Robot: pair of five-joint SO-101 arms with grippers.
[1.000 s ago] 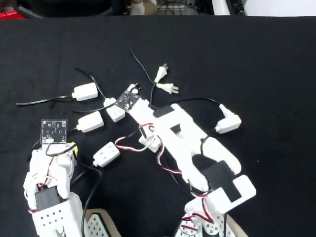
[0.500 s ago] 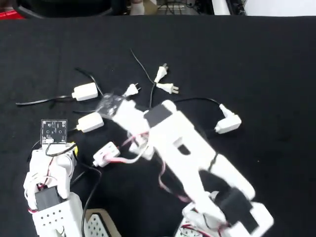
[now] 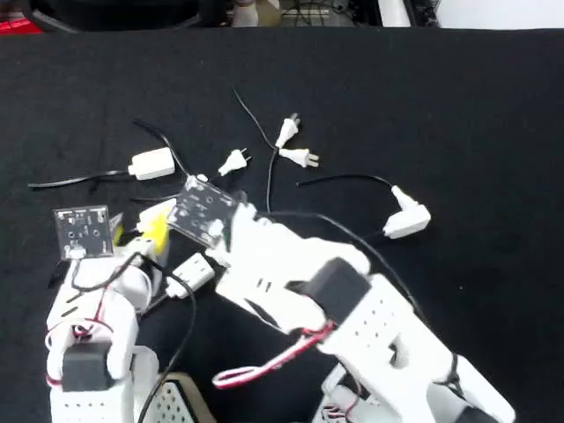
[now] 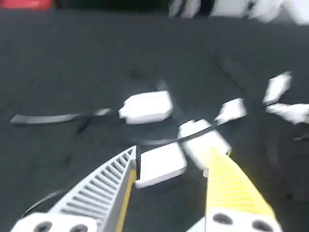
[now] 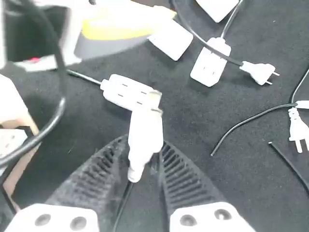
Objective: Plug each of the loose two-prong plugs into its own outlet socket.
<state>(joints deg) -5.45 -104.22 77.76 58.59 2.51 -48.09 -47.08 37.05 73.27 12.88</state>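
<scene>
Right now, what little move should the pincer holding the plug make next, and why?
Probably hold still in the air. The right pincer is shut on the two-prong plug, whose front end is well above the outlet socket on the table, so the prongs are not in. A gentle push should seat it only once the left gripper has brought a socket to it.

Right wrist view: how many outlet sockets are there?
4 sockets: one behind the held plug's tip, one by the left gripper, one beside a loose plug, one farthest off. Others may be hidden.
</scene>
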